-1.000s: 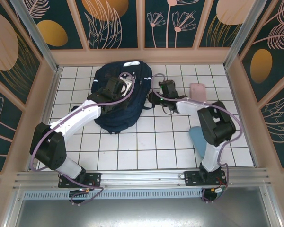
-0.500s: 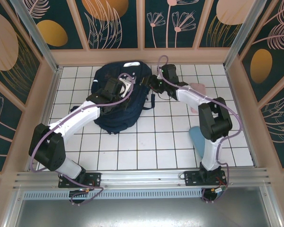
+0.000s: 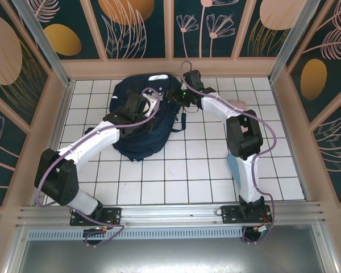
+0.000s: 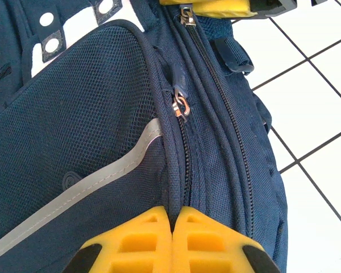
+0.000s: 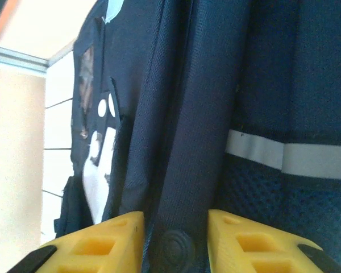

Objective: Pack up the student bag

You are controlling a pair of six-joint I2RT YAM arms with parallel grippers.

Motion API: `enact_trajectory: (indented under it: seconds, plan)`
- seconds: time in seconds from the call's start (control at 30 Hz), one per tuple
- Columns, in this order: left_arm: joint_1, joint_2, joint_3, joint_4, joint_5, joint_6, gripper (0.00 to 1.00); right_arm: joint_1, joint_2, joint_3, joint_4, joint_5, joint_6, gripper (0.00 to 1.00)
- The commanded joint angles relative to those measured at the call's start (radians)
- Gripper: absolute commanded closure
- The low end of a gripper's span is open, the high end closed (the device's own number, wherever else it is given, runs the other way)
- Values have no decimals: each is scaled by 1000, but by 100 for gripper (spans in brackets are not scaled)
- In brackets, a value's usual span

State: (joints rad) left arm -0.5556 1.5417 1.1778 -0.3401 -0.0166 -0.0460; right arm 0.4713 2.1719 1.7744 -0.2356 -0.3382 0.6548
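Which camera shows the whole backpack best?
The top camera: the student bag end to end, on the tiles. The left wrist view is a close-up of its zipper and mesh; the right wrist view shows fabric and a white stripe.

The left arm (image 3: 96,142) and right arm (image 3: 216,108) had white link shells, black joint housings and black bases (image 3: 96,216). Mauve cables (image 3: 38,182) looped along both. A green light (image 3: 184,91) glowed near the right wrist. The left gripper (image 4: 172,215) and right gripper (image 5: 175,224) bore yellow fingers (image 4: 137,242) moulded with rectangular hollows.
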Motion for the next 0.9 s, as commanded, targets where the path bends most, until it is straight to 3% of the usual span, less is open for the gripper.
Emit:
enact_trajectory:
  seconds: [0.0, 0.1, 0.33, 0.67, 0.87]
  plan:
    - [4, -16, 3, 42, 45, -23, 100, 23, 37, 74, -148, 144, -83, 74]
    - [4, 0, 4, 61, 83, -34, 100, 30, 24, 74, -177, 192, -100, 77]
    - [3, 49, 1, 107, 143, -61, 100, 42, -38, 43, -187, 171, -117, 76]
    - [1, 67, 9, 112, 155, -60, 100, 43, -95, -36, -136, 172, -127, 78]
    - [0, 69, 6, 110, 150, -65, 100, 52, -109, -55, -105, 157, -162, 97]
